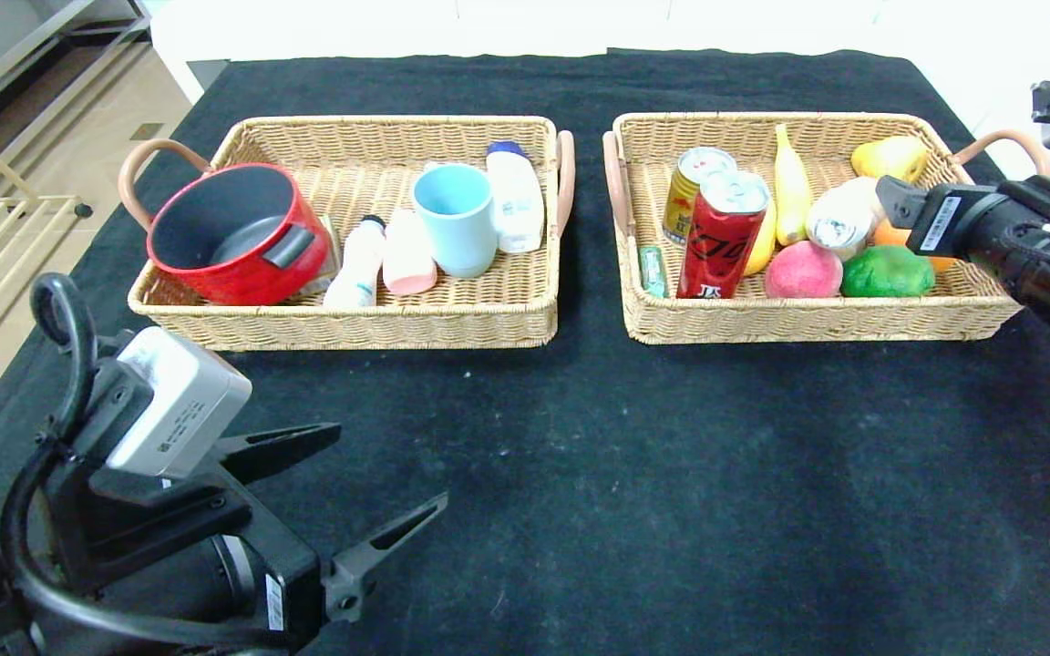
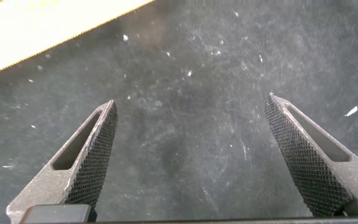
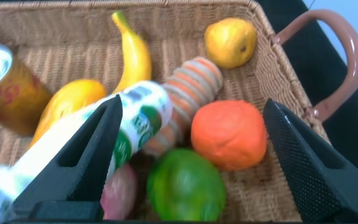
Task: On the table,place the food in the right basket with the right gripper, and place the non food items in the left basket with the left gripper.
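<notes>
The right claw (image 3: 188,158) hangs over the right end of the right basket (image 1: 817,319), its two fingers spread wide and released, gripping nothing. Directly below it in the right wrist view lie one white and green bottle (image 3: 114,134), one orange (image 3: 229,134) and one green fruit (image 3: 185,186), with a striped orange and white item (image 3: 194,84) between them.

The right basket holds food. Counted in the head view: two drink cans, one gold can (image 1: 694,187) standing upright and one red can (image 1: 721,237) standing upright in front of it; one banana (image 1: 791,187); one yellow pear (image 1: 891,158) in the far right corner; one pink peach (image 1: 803,271); the green fruit (image 1: 887,271); the orange (image 1: 899,235), mostly hidden; one yellow mango (image 3: 67,106) beside the banana; and one small green packet (image 1: 653,271) against the left wall.

The left claw (image 1: 388,478) hovers low over the near left of the black tabletop (image 1: 671,492), well apart from both baskets, fingers spread and released, empty.

The left basket (image 1: 352,323) holds non food items: one red pot (image 1: 233,232) at its left end, one pale blue cup (image 1: 457,219) standing upright, one pink item (image 1: 406,255), and two white bottles, one small bottle (image 1: 356,264) beside the pot and one larger bottle (image 1: 514,196) with a blue cap lying at the right.

Two baskets sit side by side, each with two handles.
</notes>
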{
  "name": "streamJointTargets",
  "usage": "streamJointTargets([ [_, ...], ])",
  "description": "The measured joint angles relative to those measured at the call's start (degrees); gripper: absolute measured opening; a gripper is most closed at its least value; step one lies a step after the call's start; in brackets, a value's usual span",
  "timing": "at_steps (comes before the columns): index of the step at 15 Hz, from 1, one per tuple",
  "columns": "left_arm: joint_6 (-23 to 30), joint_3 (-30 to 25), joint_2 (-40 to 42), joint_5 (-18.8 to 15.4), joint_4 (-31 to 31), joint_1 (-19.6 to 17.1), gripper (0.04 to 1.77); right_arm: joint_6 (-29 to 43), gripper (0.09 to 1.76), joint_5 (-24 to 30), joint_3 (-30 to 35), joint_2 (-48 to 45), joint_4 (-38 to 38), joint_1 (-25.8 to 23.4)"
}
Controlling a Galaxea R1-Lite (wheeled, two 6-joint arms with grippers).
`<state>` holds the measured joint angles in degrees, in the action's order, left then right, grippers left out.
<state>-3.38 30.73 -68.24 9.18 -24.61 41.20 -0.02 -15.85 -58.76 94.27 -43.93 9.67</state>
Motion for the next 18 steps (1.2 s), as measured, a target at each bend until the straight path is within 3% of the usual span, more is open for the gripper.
streamJointTargets([
  [5,-0.87,-0.12,3.33,3.24,0.04,-0.09,1.72,-4.4,1.68,0.0,10.14,-9.18,2.57,3.73],
  [8,-0.98,-0.52,7.5,7.16,1.35,-0.13,1.72,-5.27,1.69,0.17,13.8,-17.15,11.34,6.95],
  [11,-1.16,-0.89,13.64,10.03,7.47,-0.91,1.72,-5.46,1.69,1.27,16.01,-26.44,22.53,9.92],
  [18,-1.99,-1.63,33.16,9.78,25.98,-12.59,1.72,-5.42,1.7,4.55,19.98,-49.32,44.95,11.43],
])
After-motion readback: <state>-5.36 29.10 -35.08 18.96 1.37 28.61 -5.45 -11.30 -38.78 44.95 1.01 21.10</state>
